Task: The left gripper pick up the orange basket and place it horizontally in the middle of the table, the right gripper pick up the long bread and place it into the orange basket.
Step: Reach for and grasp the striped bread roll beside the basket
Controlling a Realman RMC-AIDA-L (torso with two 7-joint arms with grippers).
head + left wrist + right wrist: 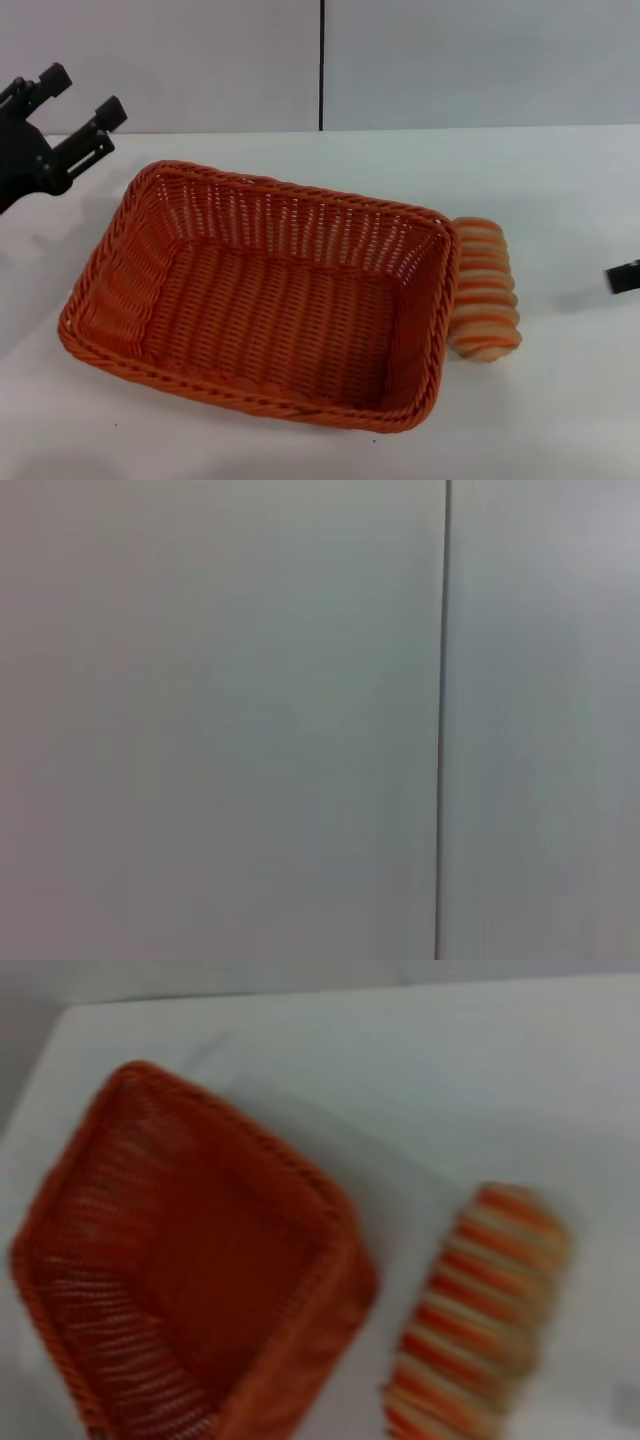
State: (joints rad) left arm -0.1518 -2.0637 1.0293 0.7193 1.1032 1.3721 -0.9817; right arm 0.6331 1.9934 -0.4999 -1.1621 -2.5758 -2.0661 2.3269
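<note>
The orange basket lies flat on the white table, its long side across the view, with nothing inside. The long bread lies on the table just off the basket's right end, close to its rim. My left gripper is raised above the table's far left, clear of the basket, open and holding nothing. Only a black tip of my right gripper shows at the right edge, well right of the bread. The right wrist view shows the basket and the bread side by side.
A grey wall with a dark vertical seam stands behind the table; the left wrist view shows only that wall and seam. Bare tabletop lies to the right of the bread and in front of the basket.
</note>
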